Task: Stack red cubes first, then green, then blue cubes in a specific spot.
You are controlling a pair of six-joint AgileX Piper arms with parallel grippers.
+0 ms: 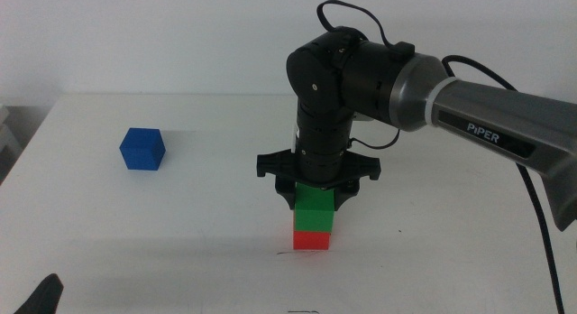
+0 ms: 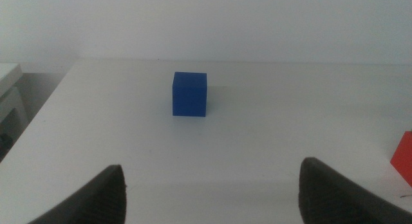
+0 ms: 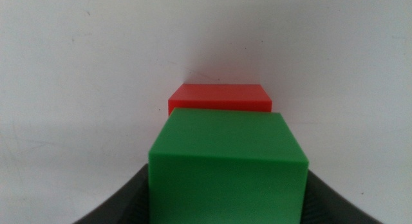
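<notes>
Right gripper point(image 1: 315, 195) over mid-table, fingers clasping green cube point(image 1: 314, 208) resting on red cube point(image 1: 311, 239), blue cube point(image 1: 142, 149) alone far left on white table point(image 1: 207, 215), left gripper point(image 2: 209, 192) waiting at near edge, fingers spread apart.

Bright, even light over the white table point(image 1: 180, 224), with only faint soft shadows. The wrist views look hazy; the green cube point(image 3: 228, 166) fills the lower frame, slightly blurred.

Lab-like setup: bare white table point(image 1: 180, 224), blank wall point(image 1: 135, 34).
</notes>
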